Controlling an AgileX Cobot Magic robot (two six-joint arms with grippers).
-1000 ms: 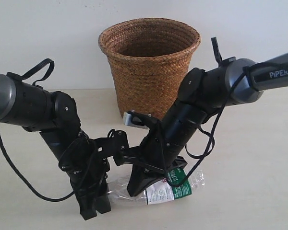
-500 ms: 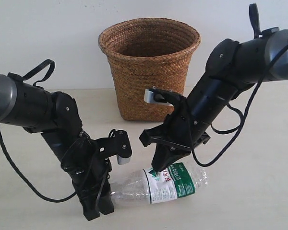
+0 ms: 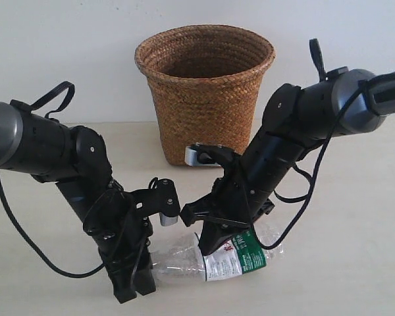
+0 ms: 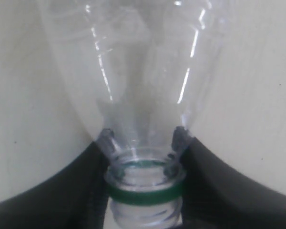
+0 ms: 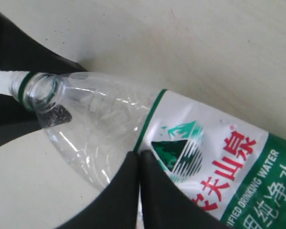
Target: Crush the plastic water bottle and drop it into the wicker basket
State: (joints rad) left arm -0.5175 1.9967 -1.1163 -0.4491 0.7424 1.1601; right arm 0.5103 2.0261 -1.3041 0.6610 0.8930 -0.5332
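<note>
The plastic water bottle (image 3: 234, 258) lies on its side on the table in front of the wicker basket (image 3: 204, 92), its clear body dented. My left gripper (image 3: 135, 284) is shut on the bottle's neck, just above the green ring (image 4: 145, 194); the clear shoulder (image 4: 133, 71) fills the left wrist view. My right gripper (image 3: 209, 245) is shut, fingers pressed together, with its tips over the bottle (image 5: 95, 119) at the edge of the green-and-white label (image 5: 214, 162). Whether the tips touch the bottle I cannot tell.
The basket stands upright at the back of the pale table (image 3: 355, 224), behind both arms. Black cables loop off both arms, one (image 3: 296, 210) hanging beside the bottle's base.
The right gripper, low on the bottle a second ago, lifted off it and has now come back down onto the label. The left gripper kept its hold on the neck.
</note>
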